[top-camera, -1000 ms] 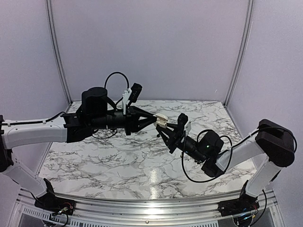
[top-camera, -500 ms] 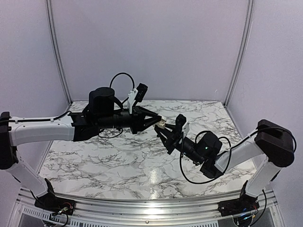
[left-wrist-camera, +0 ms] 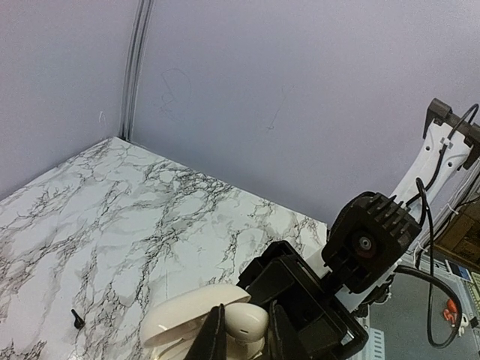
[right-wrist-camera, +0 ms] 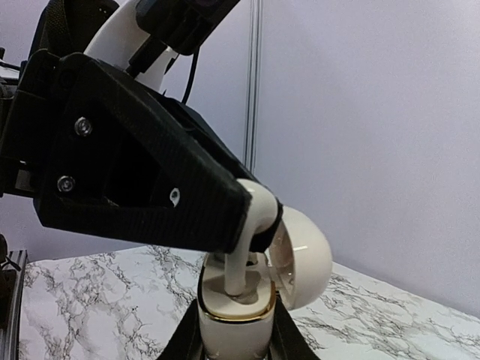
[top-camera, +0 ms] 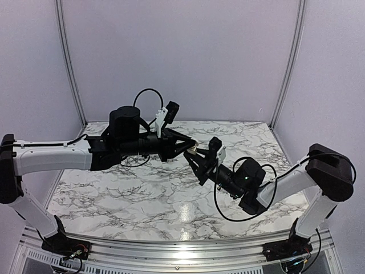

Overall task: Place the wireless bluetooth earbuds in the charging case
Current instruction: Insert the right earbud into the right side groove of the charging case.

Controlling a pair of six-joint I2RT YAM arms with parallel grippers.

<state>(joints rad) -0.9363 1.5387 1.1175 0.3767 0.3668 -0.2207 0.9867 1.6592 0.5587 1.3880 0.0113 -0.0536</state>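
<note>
The left gripper (right-wrist-camera: 249,219) pinched 1 cream earbud (right-wrist-camera: 241,251), its stem entering the open case (right-wrist-camera: 234,319) at bottom centre, which the right gripper (right-wrist-camera: 235,346) clamped. I judged a slow, straight push down was best.

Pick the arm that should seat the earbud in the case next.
Left. Its tool pinches the earbud, stem down at the open case's well. The right tool only grips the case from below, so it should just hold steady.
</note>
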